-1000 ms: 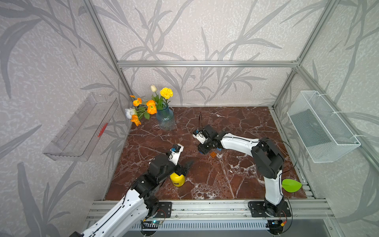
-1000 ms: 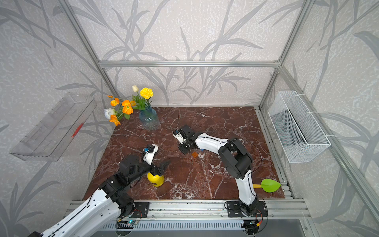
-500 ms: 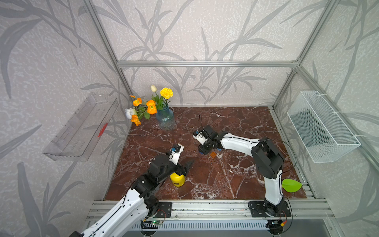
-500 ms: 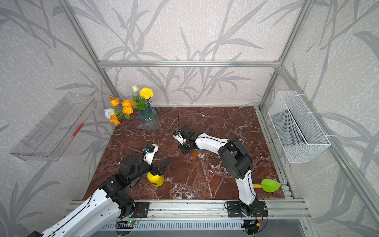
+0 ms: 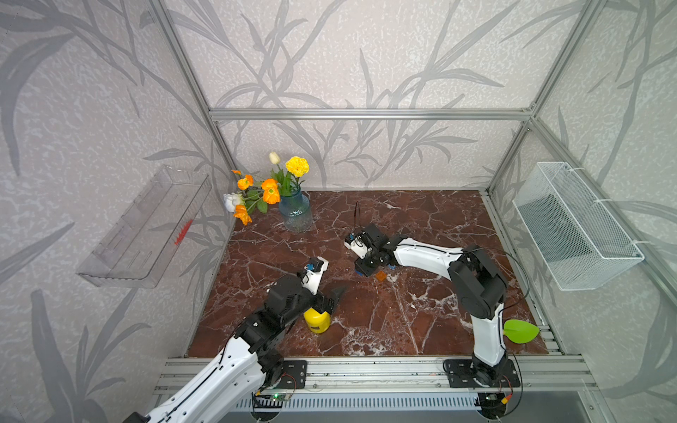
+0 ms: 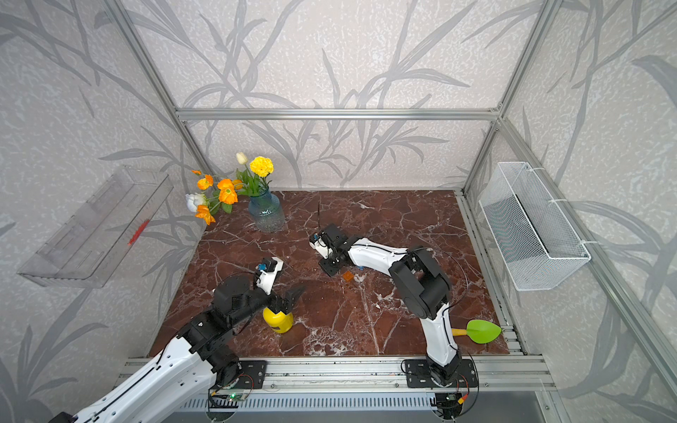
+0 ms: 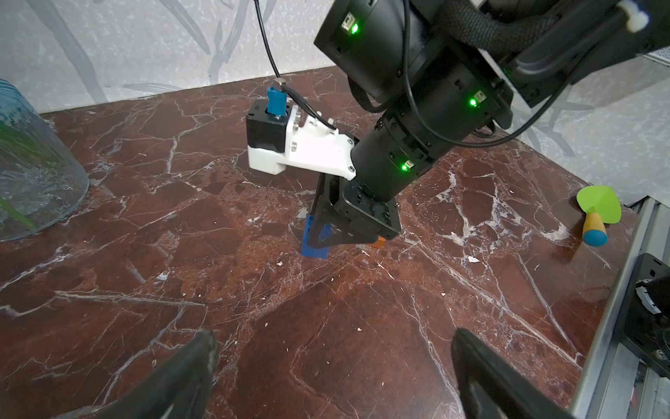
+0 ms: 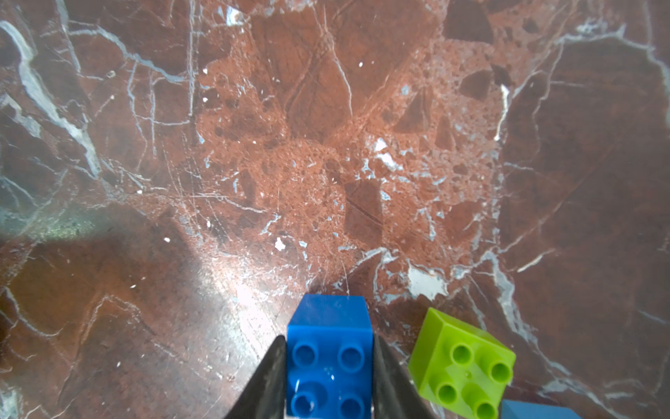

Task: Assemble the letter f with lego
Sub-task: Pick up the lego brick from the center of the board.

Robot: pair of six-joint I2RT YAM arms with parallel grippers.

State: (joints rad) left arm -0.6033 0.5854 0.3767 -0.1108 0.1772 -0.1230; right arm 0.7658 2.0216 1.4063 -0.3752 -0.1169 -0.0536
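Right wrist view: the right gripper [image 8: 328,342] is clamped on the small dark-blue brick [image 8: 330,362]. A black finger [image 8: 270,381] presses against each side, and the studs face the camera. Just beside it on the marble table [image 8: 326,145] lies the small green brick [image 8: 462,366], tilted and clear of the fingers. A further blue corner [image 8: 536,411] shows at the frame edge, too cut off to identify.

In the left wrist view the small dark-blue brick sits low against the table under the right gripper, with the small orange brick [image 7: 377,242] just behind it. The left gripper [image 7: 335,344] is spread wide with nothing between its fingers. In both top views it hangs just beside the yellow cylinder [image 5: 318,321].

A blue glass vase [image 5: 296,214] stands at the table's far left corner and holds orange, yellow and white flowers [image 5: 271,186]. On the left wall a clear plastic tray [image 5: 139,234] holds a small red item [image 5: 182,232], too small to identify. A white mesh basket [image 5: 579,227] hangs on the right wall. The green leaf-shaped tool [image 5: 520,330] lies at the near right edge, beside the right arm's base.
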